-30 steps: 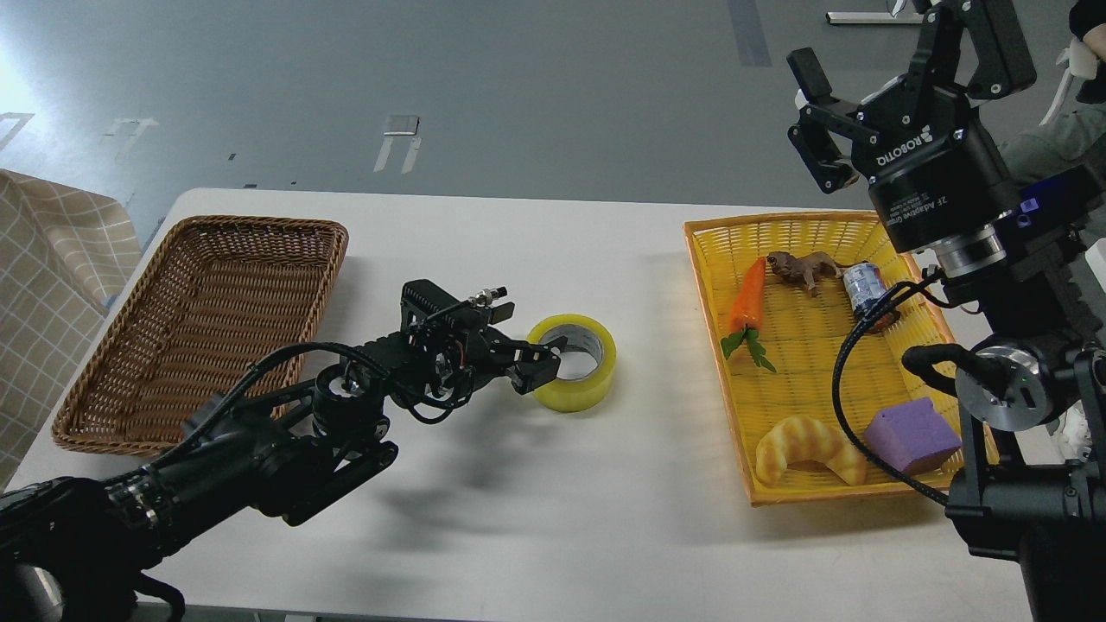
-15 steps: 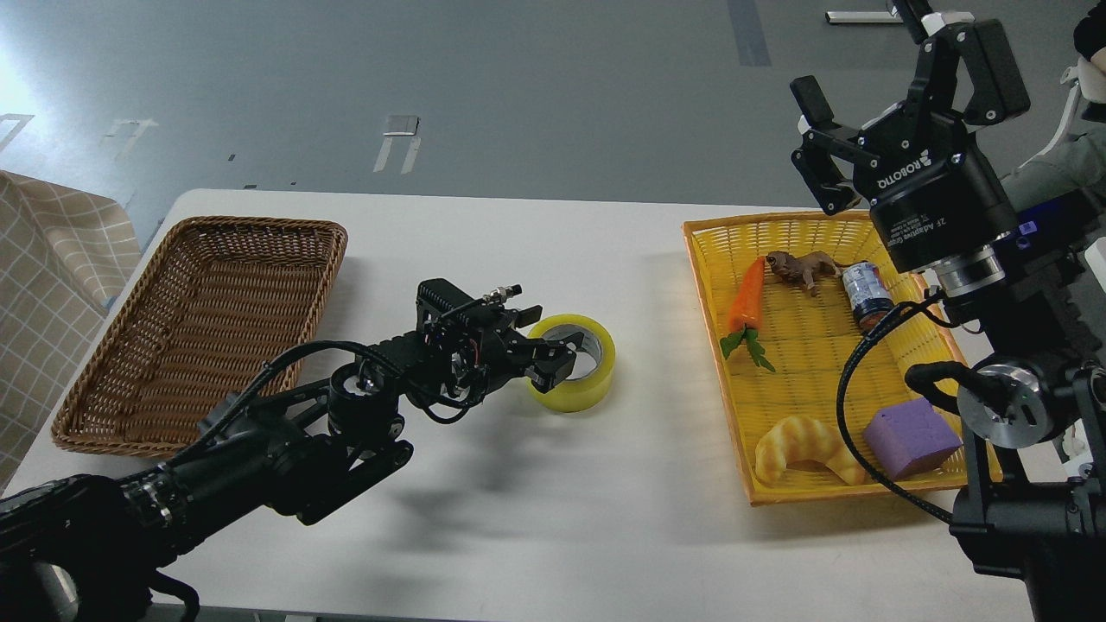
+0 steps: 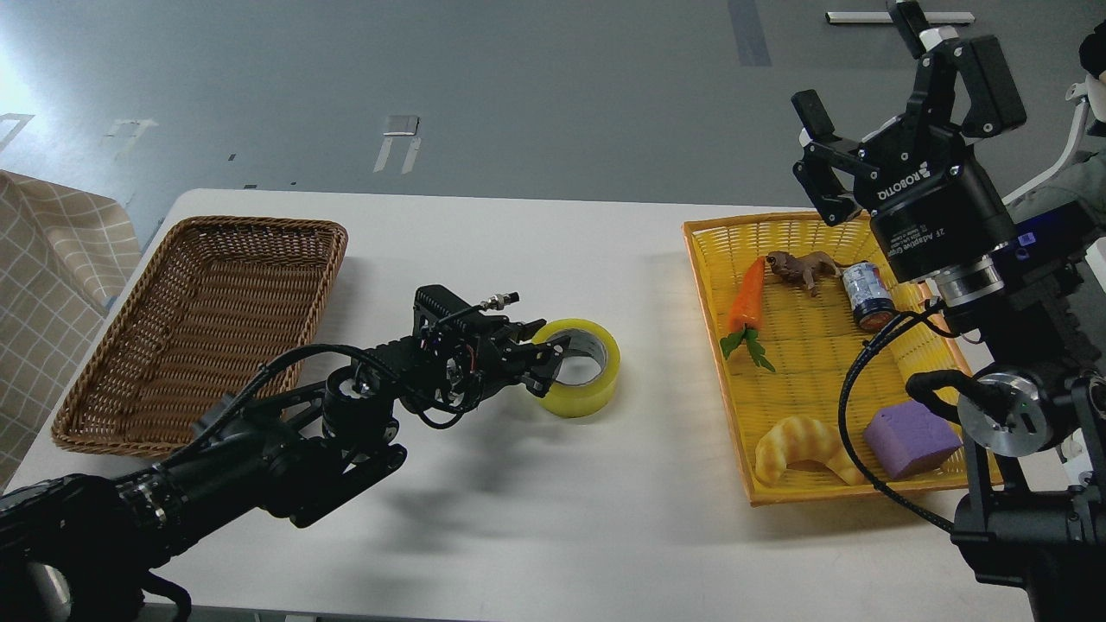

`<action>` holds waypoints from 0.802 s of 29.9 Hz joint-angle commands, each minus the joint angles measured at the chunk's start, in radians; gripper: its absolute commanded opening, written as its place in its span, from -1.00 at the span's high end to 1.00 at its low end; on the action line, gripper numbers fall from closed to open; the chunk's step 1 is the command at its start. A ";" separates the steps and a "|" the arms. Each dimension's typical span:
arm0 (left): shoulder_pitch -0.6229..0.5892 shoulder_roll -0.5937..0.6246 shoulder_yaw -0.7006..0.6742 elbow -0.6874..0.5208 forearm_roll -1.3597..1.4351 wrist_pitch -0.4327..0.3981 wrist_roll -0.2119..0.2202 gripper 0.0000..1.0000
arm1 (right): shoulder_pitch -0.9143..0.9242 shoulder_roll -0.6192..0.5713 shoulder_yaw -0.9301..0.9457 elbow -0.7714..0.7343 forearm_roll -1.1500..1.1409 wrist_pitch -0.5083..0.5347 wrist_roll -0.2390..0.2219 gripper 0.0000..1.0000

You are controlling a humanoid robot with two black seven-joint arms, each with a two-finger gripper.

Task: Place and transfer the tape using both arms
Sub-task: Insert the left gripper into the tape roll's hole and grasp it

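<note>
The tape, a yellow translucent roll with a grey-white core, lies flat on the white table near its middle. My left gripper reaches in from the left. Its dark fingers straddle the roll's left wall, one inside the core and one outside, and look closed on it. The roll rests on the table. My right gripper is raised high over the far right corner of the yellow basket. Its fingers are spread wide and hold nothing.
An empty brown wicker basket stands at the left. The yellow basket holds a carrot toy, a brown animal figure, a small can, a croissant toy and a purple block. A checked cloth hangs at the far left.
My left gripper pushed further onto the roll's left wall, and the roll shifted slightly right and toward me. My right gripper drifted a little right and down, still open.
</note>
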 commanded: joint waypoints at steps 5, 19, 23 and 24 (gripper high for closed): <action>-0.002 0.004 0.000 0.000 0.001 0.000 0.002 0.38 | -0.002 0.002 0.000 0.000 0.000 -0.029 0.000 -1.00; -0.002 0.006 0.000 0.000 0.001 0.000 0.002 0.55 | -0.005 0.003 0.000 -0.002 0.000 -0.047 0.000 -1.00; -0.004 0.006 -0.001 0.000 0.001 0.000 0.002 0.56 | -0.005 0.003 0.000 -0.003 0.000 -0.047 0.000 -1.00; -0.004 0.006 -0.001 -0.001 0.001 0.000 0.002 0.56 | -0.005 0.003 0.000 -0.005 0.000 -0.047 0.000 -1.00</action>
